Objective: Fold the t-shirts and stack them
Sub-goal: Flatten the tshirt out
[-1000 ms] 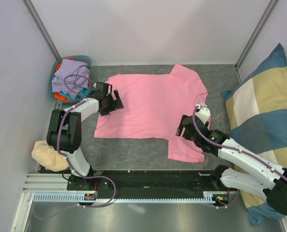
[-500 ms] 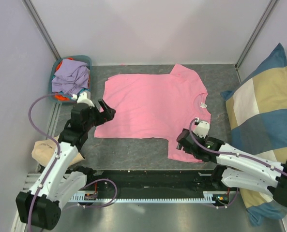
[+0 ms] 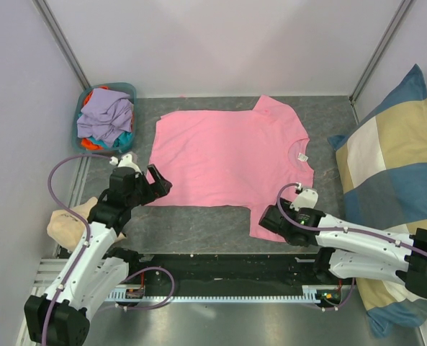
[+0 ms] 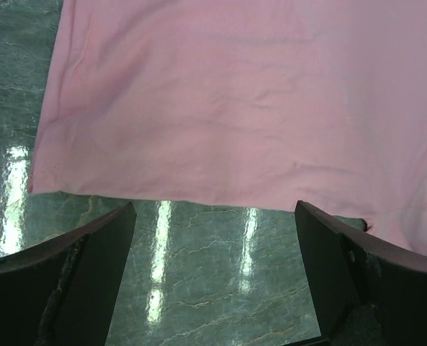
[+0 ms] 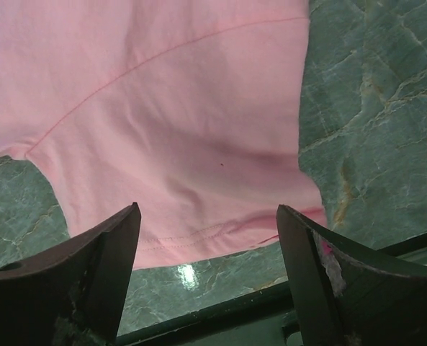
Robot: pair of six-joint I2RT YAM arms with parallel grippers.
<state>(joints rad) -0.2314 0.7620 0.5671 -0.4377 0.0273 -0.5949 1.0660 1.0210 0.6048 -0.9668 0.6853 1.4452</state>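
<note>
Pink cotton t-shirt [image 3: 227, 155], one, spread flat across the middle of the dark marbled table [image 3: 199, 223], white neck label [image 3: 302, 156] toward the right. Left gripper [image 3: 158, 182], jaws wide and empty, at the near hem; right gripper [image 3: 269, 222], jaws likewise apart and holding nothing, over the near sleeve's edge. Lavender, teal and orange t-shirts [image 3: 105, 115] heaped in a basket [image 3: 124, 87], far-left corner.
</note>
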